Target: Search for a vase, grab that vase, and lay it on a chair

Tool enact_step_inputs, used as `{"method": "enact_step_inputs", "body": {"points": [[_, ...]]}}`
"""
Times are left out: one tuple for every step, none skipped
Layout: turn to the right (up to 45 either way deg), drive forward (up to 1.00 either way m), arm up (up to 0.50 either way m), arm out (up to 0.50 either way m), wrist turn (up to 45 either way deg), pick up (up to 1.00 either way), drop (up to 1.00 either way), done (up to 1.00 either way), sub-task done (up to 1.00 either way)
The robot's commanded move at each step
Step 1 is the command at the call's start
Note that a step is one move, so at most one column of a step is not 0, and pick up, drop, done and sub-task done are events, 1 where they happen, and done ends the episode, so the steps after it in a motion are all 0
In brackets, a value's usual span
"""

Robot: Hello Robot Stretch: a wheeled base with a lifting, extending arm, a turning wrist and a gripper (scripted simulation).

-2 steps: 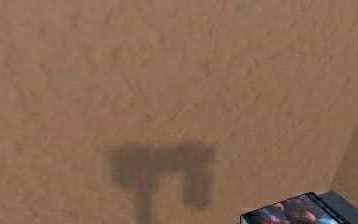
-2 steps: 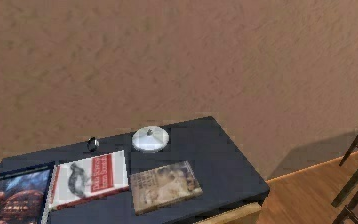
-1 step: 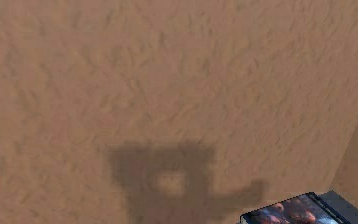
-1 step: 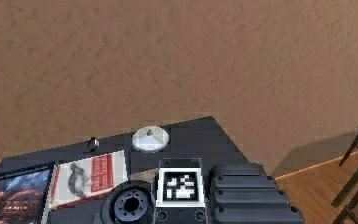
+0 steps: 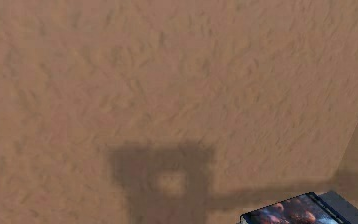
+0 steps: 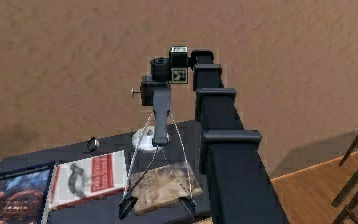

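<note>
Dark flat tabletop (image 6: 117, 143) lies under the black two-finger gripper (image 6: 158, 207), whose load I cannot tell; the grab seems in hand, needing alignment on the small pale round thing (image 6: 144, 138), perhaps the vase, just left of it.

No legible text or numbers. Print on the paper (image 6: 90, 176) and the book cover (image 6: 17, 195), both on the table (image 6: 47, 158), cannot be read.
</note>
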Motion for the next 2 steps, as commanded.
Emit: {"method": "enact_step_inputs", "body": {"points": [[0.0, 0.0, 0.0, 0.0, 45.0, 0.0, 0.0, 0.0, 0.0], [0.0, 0.0, 0.0, 0.0, 45.0, 0.0, 0.0, 0.0, 0.0]]}}
